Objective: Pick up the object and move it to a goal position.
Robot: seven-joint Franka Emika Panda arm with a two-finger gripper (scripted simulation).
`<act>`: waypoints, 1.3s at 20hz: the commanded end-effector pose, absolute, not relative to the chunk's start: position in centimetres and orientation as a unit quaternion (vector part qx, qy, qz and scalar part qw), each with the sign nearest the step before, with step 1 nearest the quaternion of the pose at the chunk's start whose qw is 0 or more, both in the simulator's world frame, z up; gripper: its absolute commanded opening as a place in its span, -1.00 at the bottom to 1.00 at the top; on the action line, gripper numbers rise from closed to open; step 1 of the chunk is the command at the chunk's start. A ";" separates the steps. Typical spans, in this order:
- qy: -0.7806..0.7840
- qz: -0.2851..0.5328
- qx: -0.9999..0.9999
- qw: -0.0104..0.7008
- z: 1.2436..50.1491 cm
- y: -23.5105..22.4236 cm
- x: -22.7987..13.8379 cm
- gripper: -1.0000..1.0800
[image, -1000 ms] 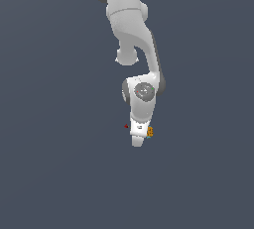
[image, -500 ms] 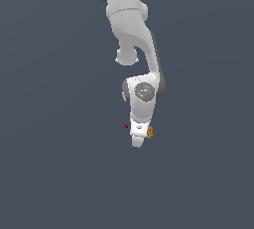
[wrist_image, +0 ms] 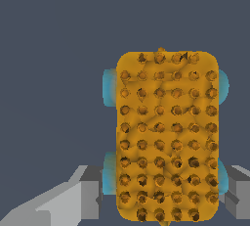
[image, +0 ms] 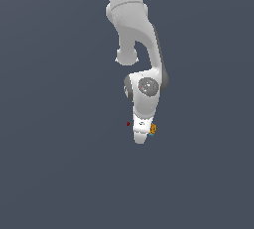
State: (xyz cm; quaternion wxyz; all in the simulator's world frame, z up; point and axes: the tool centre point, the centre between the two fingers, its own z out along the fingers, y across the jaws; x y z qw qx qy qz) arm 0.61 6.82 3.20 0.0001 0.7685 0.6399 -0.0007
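Behind the tool (image: 142, 133), half-hidden block (image: 153, 129)

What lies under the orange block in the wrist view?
Around the orange block only plain dark ground shows, with cyan edges poking out beside it and a gripper finger on either side. Whatever sits directly beneath the block is covered by it.

Slight visible change across the last second in the exterior view. Arm posed almost as before, gripper (image: 141, 136) still low but a little higher and further right, orange block (image: 153, 129) shifted with it at its side toward the exterior view's right, dark red dot (image: 128, 123) likewise shifted just off the opposite side. Only a small shift and a slight lift to report.
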 end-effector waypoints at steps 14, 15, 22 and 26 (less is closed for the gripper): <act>0.641 -0.001 0.768 0.002 15.1 14.5 -4.1 -1.00; 0.641 -0.001 0.768 0.002 16.1 15.1 -4.5 -1.00; 0.641 -0.001 0.768 0.001 22.2 19.1 -6.8 -1.00; 0.641 -0.001 0.768 0.000 24.8 20.8 -7.6 -1.00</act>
